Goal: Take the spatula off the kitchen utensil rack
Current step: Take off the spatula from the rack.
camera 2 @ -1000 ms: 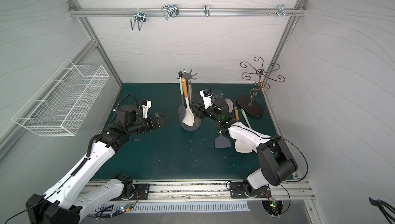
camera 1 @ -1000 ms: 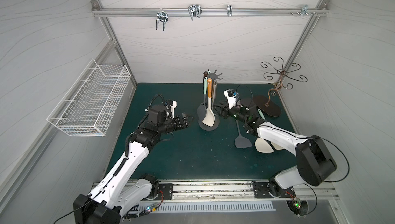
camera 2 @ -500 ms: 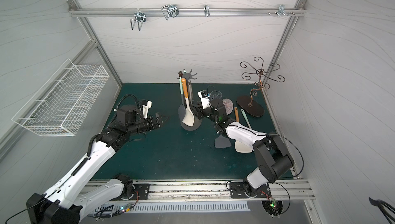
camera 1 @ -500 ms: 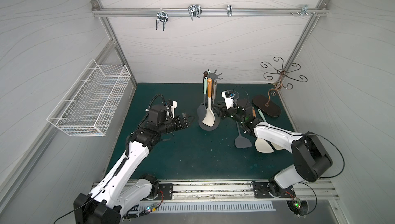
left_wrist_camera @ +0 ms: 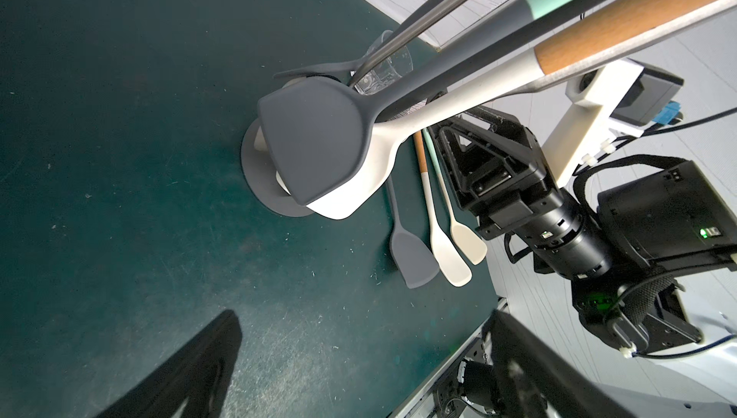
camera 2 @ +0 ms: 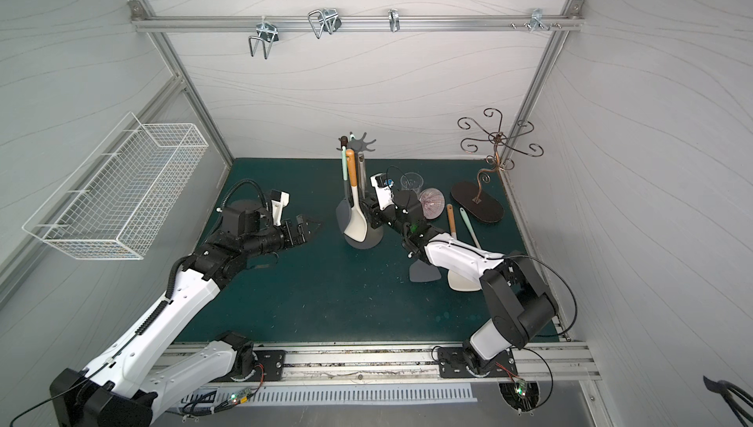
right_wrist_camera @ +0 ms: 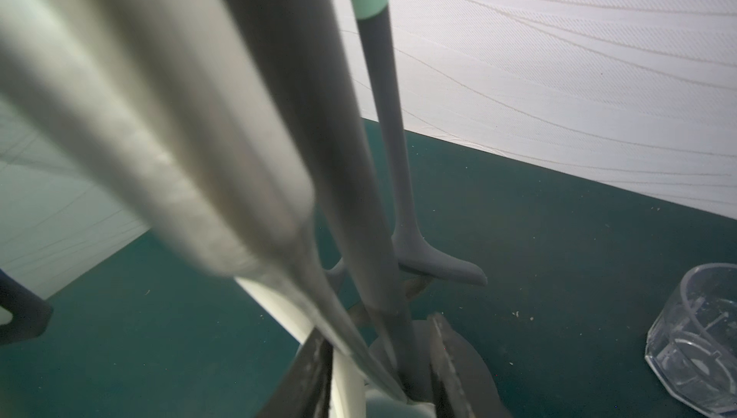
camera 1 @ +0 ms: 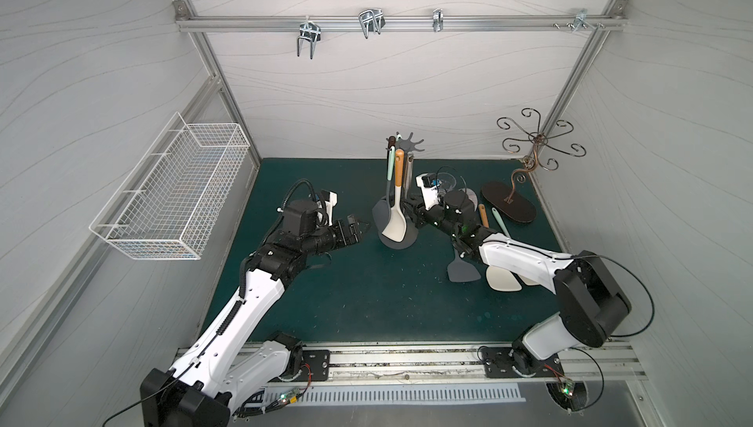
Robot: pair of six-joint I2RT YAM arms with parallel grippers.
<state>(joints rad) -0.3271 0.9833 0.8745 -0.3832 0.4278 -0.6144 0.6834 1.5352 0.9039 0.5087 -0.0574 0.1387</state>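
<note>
Well, smooth grey spatula (left_wrist_camera: 315, 145) hangs on thin-poled, rnd-based rack (left_wrist_camera: 252, 168).

Grey spatula (left_wrist_camera: 315, 145), white spatula (left_wrist_camera: 359, 192), rack base (left_wrist_camera: 259, 184)

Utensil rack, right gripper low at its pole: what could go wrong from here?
The right gripper has the rack's pole and the white spatula's neck between its jaws; closing could grab the pole and tip the rack.
The grey spatula hangs right beside the white one and may get knocked off.
The glass stands nearby; a swing could hit it.
</note>
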